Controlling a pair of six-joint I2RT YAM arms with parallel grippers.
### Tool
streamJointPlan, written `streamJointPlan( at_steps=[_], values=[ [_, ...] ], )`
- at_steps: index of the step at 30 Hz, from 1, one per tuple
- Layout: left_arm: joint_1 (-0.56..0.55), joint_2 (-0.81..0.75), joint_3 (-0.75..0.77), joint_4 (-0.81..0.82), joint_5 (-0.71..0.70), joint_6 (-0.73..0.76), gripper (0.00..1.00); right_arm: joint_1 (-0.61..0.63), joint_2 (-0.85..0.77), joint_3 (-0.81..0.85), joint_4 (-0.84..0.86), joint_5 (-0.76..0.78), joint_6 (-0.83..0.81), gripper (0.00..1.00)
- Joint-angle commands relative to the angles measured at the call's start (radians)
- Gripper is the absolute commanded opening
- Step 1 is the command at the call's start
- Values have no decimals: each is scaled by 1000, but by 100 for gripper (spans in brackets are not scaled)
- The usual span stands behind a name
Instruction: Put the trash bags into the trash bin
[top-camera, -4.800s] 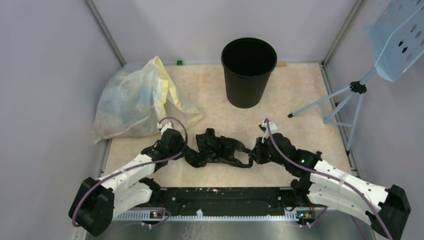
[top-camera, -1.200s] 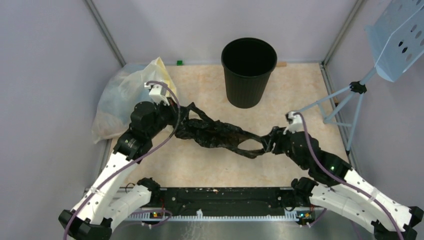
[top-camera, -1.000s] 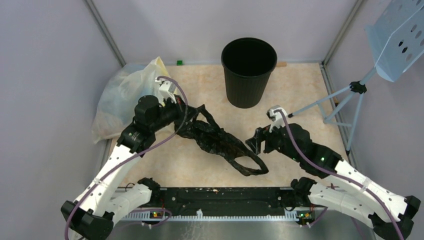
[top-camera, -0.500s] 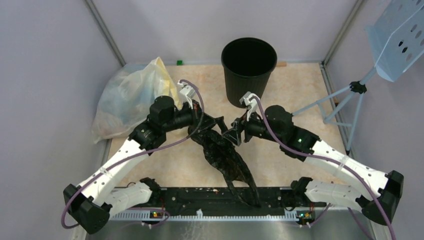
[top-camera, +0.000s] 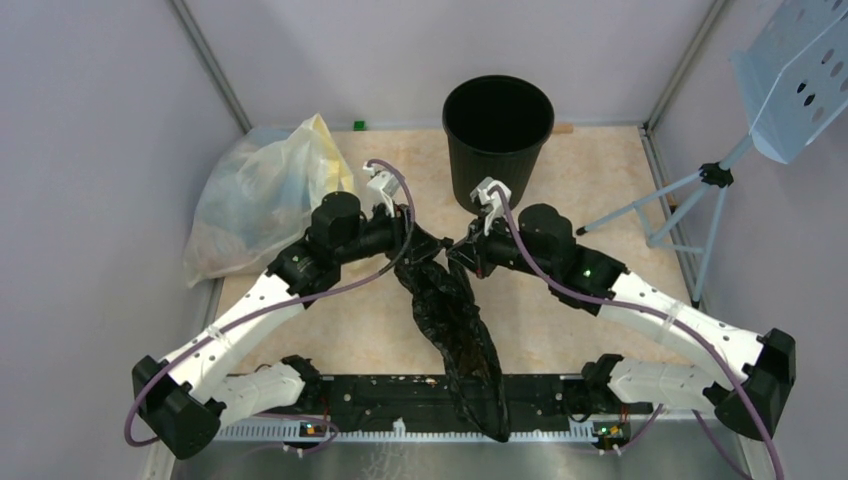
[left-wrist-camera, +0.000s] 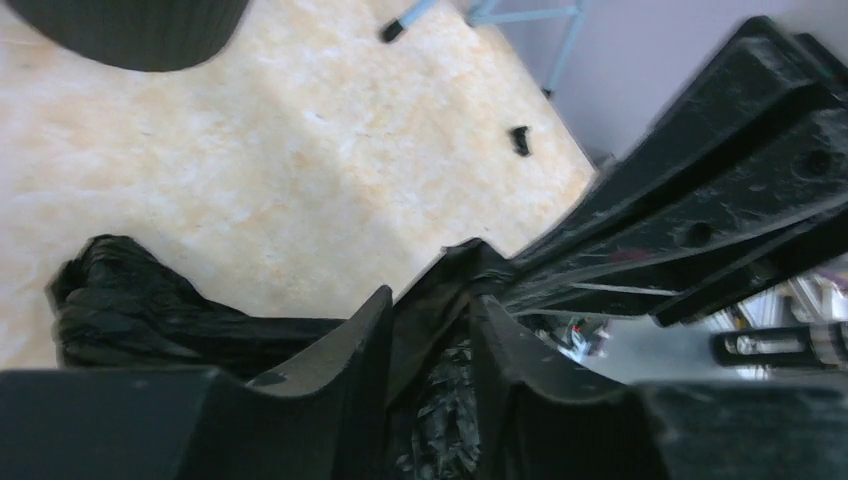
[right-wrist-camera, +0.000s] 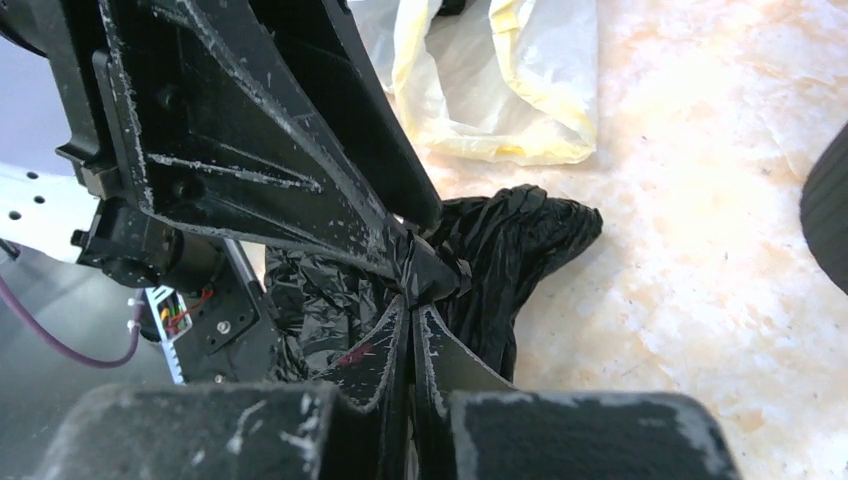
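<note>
1 trash bag (top-camera: 450, 315) hangs, right gripper (right-wrist-camera: 412, 302) clamped on its top, left gripper (left-wrist-camera: 430, 305) slightly parted around it.

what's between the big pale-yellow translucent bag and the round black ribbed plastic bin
Top view: mostly bare beige tabletop; the left arm's purple cable loops in, nearer the yellow bag than the black bin.

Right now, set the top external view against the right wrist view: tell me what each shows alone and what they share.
Top external only: the trash bin with its open mouth, the tripod, and the black trash bag trailing down to the near edge. Right wrist only: the right gripper pinched shut on that bag's bunched top, close against the left gripper. Shared: the black trash bag, the pale-yellow bag, the tabletop.
</note>
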Motion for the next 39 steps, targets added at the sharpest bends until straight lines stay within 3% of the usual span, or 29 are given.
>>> streamJointPlan(
  at_steps=[1, 3, 5, 11, 21, 31, 36, 39],
  values=[
    [3, -22, 51, -109, -198, -34, 50, 0, -69, -8, 2, 65, -12, 0],
    [34, -36, 53, -183, -261, -100, 69, 0, -99, -40, -9, 68, -15, 0],
    [97, -61, 31, -205, -218, -132, 81, 0, -127, -69, -24, 60, -21, 0],
    [202, -121, -87, -190, -162, -204, 99, 0, -202, -160, -12, -18, -36, 0],
    [210, -47, -324, 64, -102, -542, 99, 0, -203, -206, 6, -126, -54, 0],
    [116, 177, -339, 260, -55, -605, 98, 0, -195, -209, 19, -163, -53, 0],
    [69, 267, -333, 323, -83, -624, 85, 0, -194, -207, 14, -184, -53, 0],
    [51, 320, -341, 397, -95, -648, 58, 0, -198, -201, 9, -206, -54, 0]
  ],
)
